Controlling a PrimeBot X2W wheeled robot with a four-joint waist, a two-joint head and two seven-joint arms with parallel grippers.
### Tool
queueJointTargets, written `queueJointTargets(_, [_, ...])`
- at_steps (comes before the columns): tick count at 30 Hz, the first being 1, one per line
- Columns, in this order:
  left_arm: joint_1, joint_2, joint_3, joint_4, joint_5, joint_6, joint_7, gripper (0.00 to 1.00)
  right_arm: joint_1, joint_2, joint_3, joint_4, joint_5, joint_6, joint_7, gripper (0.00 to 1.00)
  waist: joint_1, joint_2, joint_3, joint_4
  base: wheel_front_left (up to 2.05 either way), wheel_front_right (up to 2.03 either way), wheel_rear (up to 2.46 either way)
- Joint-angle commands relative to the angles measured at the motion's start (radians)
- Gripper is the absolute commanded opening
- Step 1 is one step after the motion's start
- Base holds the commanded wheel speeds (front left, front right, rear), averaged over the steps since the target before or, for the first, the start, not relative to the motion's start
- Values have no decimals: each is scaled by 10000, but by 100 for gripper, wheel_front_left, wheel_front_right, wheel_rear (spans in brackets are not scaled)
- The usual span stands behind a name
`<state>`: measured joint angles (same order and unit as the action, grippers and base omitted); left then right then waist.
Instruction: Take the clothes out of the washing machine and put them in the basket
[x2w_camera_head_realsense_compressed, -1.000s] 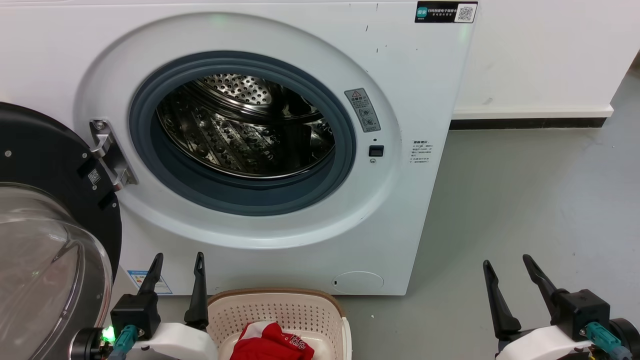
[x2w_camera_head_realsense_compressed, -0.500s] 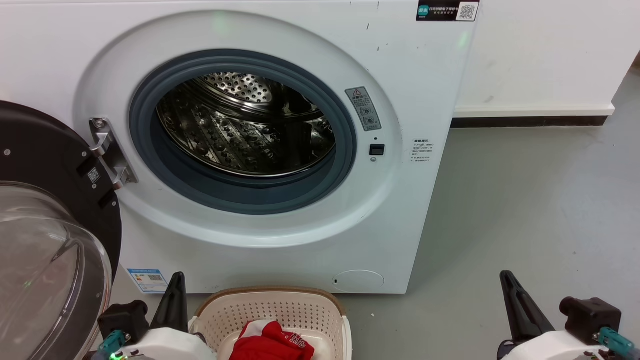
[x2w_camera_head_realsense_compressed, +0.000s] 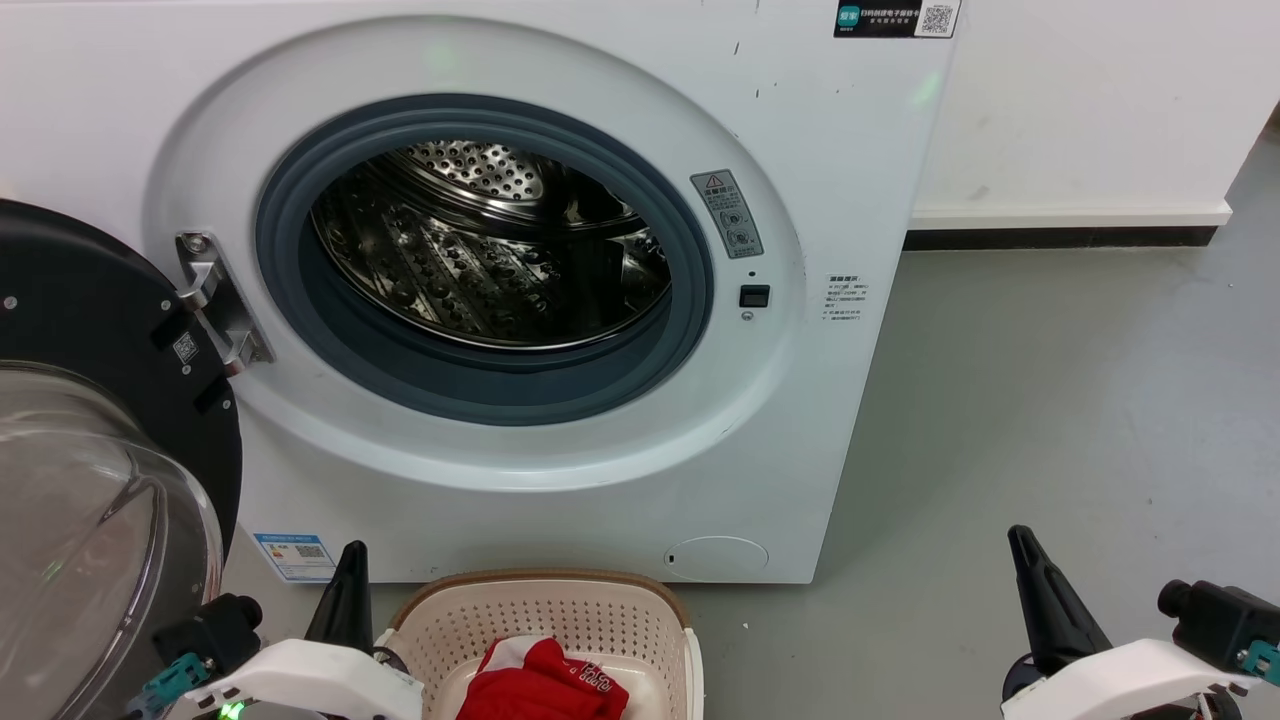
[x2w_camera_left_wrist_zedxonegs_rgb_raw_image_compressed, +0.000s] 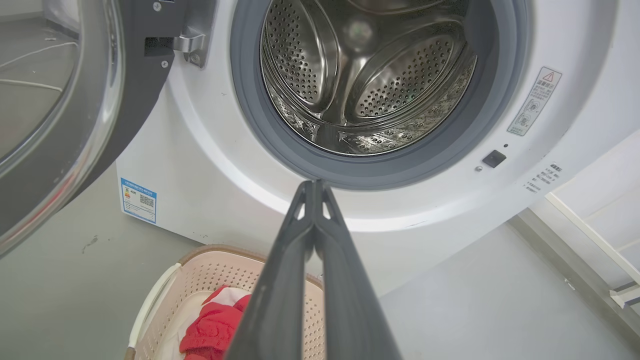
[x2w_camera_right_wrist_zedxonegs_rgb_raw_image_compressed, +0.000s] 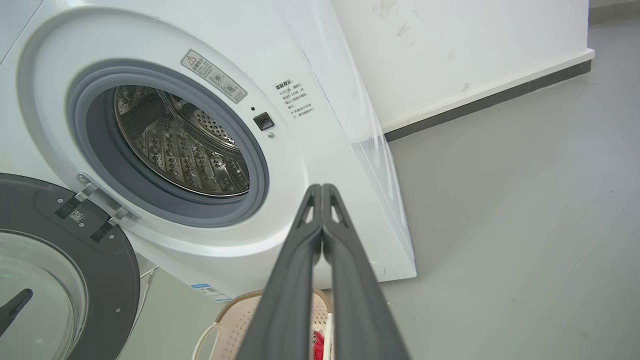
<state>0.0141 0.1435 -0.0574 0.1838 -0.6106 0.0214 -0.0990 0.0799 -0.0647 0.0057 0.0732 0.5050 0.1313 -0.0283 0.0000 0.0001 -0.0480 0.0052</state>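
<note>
The washing machine (x2w_camera_head_realsense_compressed: 850, 150) takes up the upper left and middle of the head view. Its door (x2w_camera_head_realsense_compressed: 90, 300) is swung wide at the left edge, close beside my left gripper (x2w_camera_left_wrist_zedxonegs_rgb_raw_image_compressed: 315, 184). Grey floor (x2w_camera_head_realsense_compressed: 1050, 400) spreads across the right side, up to a white wall (x2w_camera_head_realsense_compressed: 1080, 100) with a dark skirting strip (x2w_camera_head_realsense_compressed: 1060, 240).

The door is a black ring around bulging clear glass. A smooth grey rubber ring (x2w_camera_head_realsense_compressed: 480, 400) circles the opening, and behind it the steel drum (x2w_camera_head_realsense_compressed: 480, 260) shines, ribbed and full of small holes.

The basket (x2w_camera_head_realsense_compressed: 540, 610) is cream plastic with dotted holes and a brown rim. It sits at bottom centre, just in front of the machine. The clothes (x2w_camera_head_realsense_compressed: 545, 685), red, soft and crumpled with a white patch, lie inside it.

My left jaws are pressed together, just left of the basket rim. My right gripper (x2w_camera_right_wrist_zedxonegs_rgb_raw_image_compressed: 321, 186), tips also touching, is at lower right over bare floor, well apart from the basket.
</note>
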Motion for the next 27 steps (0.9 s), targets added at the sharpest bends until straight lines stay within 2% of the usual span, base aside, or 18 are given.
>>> queueJointTargets(1, [-358,-22,121,-105,-445,-87,75,0,-376,-93,-44,-34,531,-2,35,0,0,-1,10,-1,0,0,0])
queueJointTargets(9, [-467,-128,310,-23,-1593,-261,318,0,-567,-132,-96,164,1868,-2,132,0,0,-1,50,-5,0,0,0])
queueJointTargets(11, [-557,-201,449,35,-2391,-388,490,0,-684,-151,-141,311,2788,-3,204,0,0,-1,80,-8,0,0,0])
queueJointTargets(27, [-742,-383,756,170,-4185,-665,883,0,-984,-180,-263,631,4848,-4,388,0,0,-1,155,-16,0,0,0])
